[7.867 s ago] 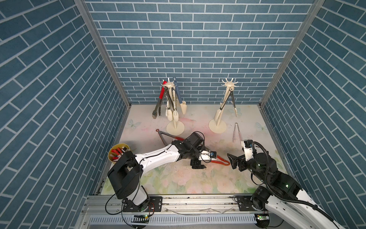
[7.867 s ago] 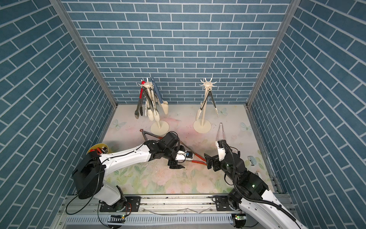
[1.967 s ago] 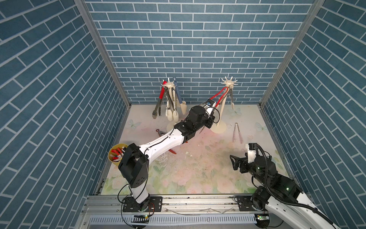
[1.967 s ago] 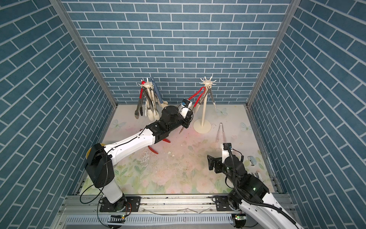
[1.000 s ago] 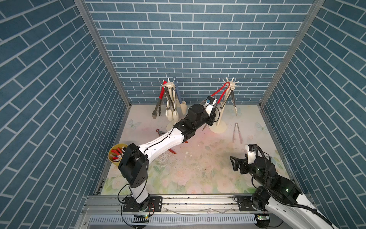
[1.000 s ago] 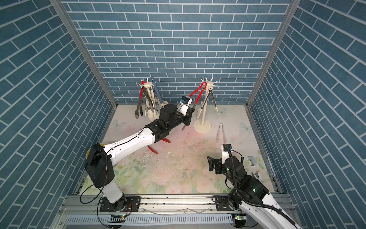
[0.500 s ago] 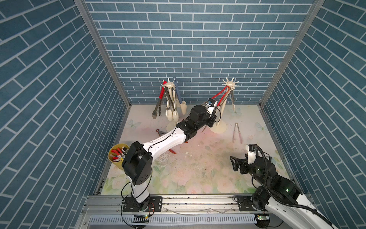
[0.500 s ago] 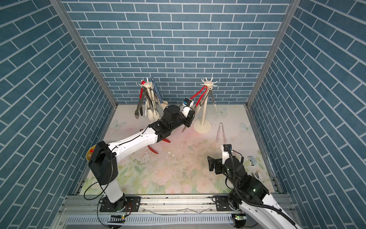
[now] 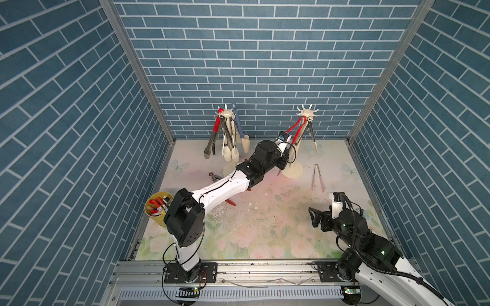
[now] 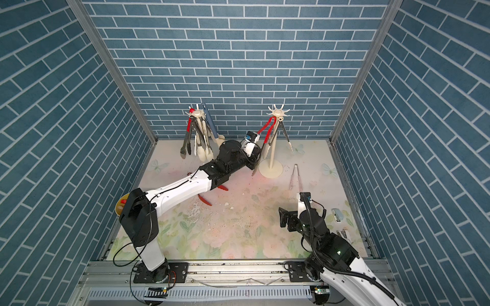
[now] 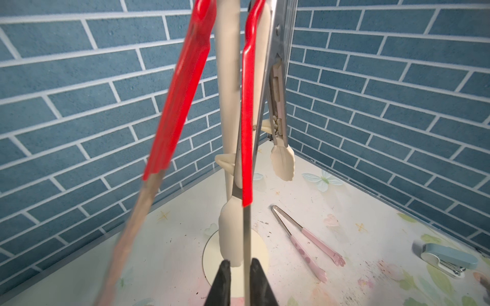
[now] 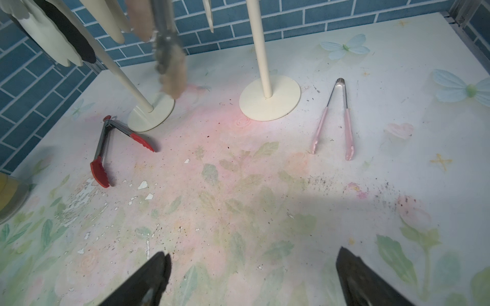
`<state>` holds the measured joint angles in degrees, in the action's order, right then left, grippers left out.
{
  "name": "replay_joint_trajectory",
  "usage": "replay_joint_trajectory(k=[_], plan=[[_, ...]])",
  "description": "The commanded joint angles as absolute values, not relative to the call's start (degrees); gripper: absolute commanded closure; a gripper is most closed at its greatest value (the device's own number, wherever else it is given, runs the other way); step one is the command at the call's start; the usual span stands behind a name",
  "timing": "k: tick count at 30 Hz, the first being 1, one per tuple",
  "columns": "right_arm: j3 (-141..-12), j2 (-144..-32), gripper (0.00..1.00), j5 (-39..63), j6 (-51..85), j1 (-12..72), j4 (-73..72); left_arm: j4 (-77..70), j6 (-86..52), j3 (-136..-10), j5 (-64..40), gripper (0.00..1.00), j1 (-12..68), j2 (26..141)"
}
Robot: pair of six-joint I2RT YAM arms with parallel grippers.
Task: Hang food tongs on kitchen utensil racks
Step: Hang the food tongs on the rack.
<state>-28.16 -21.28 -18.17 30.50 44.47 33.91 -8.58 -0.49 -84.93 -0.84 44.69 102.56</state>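
A yellow cup point(image 9: 156, 220) is seen at about 8 o'clock on the table point(image 9: 265, 233), close to the side wall. It is filled with pens point(image 9: 159, 205) that have red, white and black caps. Two cream racks are stood at the back, the left rack point(image 9: 227, 114) at 11 o'clock and the right rack point(image 9: 307, 112) at 1 o'clock. The red tongs point(image 9: 297, 127) are hung by their bent top end on a hook of the right rack, on its 9 o'clock side. They are long and thin and shaped like an upside-down V. Bright red sleeves are fitted over the top half, and bare grey metal is seen lower down. In the left wrist view one metal leg is seen between the black fingers of the left gripper point(image 11: 240, 262). The jaws are set narrow, only a little apart, and a small gap is seen on one side of the leg. Cream-tipped tongs point(image 9: 312, 132) are hung on the same rack at its 3 o'clock side. The left rack is crowded with dark-tipped tongs point(image 9: 217, 125), white ones and a blue-handled one. Pink tongs point(image 9: 316, 167) are laid flat at 2 o'clock, just beside the right rack's base. Red-tipped tongs point(image 12: 102, 148) are laid at 10 o'clock. The right gripper point(image 12: 252, 255) is held above the table at 4 o'clock, with its jaws spread wide and nothing between them.
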Motion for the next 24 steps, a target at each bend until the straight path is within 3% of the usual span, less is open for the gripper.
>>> replay_joint_trajectory(k=[1,8,19,24], plan=[[-30.0,-23.3,0.02,-20.3,34.1,43.8,34.6,-8.8,0.0,-85.0,-0.5,0.79,44.4,103.1],[-32.2,-28.5,0.02,-17.5,34.2,39.7,34.2,-8.4,-0.1,-85.8,-0.5,0.69,44.4,102.8],[-34.3,-37.0,0.06,-6.9,32.6,24.8,32.2,-10.1,-0.2,-81.7,-1.2,0.15,44.1,95.8],[-36.8,-43.0,0.11,-4.4,31.0,21.2,31.6,-11.5,1.0,-78.3,-1.7,0.06,44.1,90.1]])
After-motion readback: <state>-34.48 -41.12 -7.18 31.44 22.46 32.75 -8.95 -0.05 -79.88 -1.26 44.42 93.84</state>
